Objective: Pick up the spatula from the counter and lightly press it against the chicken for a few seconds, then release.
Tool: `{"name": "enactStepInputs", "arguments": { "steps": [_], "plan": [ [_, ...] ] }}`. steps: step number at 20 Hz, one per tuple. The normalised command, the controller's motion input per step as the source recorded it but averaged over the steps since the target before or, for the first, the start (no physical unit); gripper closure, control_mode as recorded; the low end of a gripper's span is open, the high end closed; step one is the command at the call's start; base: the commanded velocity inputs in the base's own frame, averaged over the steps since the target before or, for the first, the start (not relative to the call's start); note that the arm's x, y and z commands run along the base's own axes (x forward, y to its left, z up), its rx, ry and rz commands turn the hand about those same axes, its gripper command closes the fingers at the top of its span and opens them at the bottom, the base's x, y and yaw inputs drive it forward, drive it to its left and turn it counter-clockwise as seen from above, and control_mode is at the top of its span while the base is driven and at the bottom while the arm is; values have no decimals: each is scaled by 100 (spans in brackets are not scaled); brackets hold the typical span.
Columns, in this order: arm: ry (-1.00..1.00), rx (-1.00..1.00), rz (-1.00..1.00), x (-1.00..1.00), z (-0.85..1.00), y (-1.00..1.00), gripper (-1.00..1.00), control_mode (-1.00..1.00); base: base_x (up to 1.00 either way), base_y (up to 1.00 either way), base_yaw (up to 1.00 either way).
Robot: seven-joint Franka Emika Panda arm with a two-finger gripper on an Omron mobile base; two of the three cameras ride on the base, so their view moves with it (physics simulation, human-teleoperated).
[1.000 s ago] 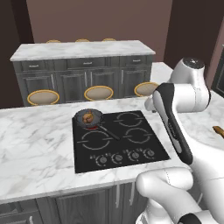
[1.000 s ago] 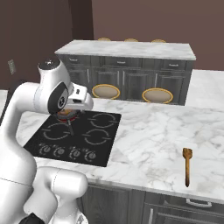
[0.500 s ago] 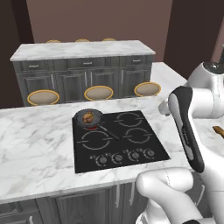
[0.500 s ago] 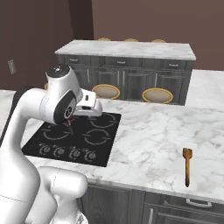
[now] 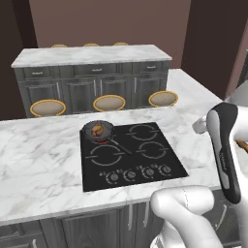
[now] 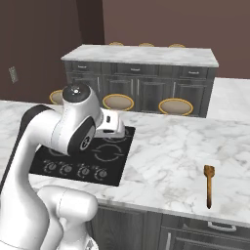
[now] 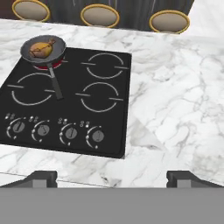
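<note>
The wooden spatula (image 6: pixel 209 185) lies flat on the marble counter (image 6: pixel 166 156), far right of the cooktop, handle toward the front edge. A brown tip of the spatula (image 5: pixel 240 145) peeks out behind my forearm. The chicken (image 5: pixel 98 130) (image 7: pixel 41 49) sits in a small dark pan (image 7: pixel 25 45) on the rear left burner, pan handle pointing toward the cooktop's middle. My gripper (image 7: pixel 112 177) hovers above the counter just right of the cooktop's front, open, with nothing between its fingertips (image 7: pixel 42 176). It is well away from both spatula and chicken.
The black cooktop (image 5: pixel 131 155) has four burners and a row of knobs (image 7: pixel 57 130) along its front. Three round stools (image 5: pixel 109 102) stand behind the island, with a grey cabinet run (image 5: pixel 92 82) beyond. Bare marble stretches right of the cooktop.
My arm has swung rightward, off the cooktop's right side toward the right part of the counter. Pan, chicken and spatula have stayed put.
</note>
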Motion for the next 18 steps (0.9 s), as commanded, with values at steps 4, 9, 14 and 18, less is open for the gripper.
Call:
{"name": "enactStepInputs", "arguments": {
  "steps": [4,9,14,18],
  "plan": [
    [1,0,1,-12,0,-46,-100,-100,0,0,0],
    [10,0,0,0,0,-49,-100,-100,0,0,0],
    [12,0,0,0,0,-58,-100,-100,0,0,0],
    [15,0,0,0,0,-49,-100,-100,0,0,0]
  ]
}}
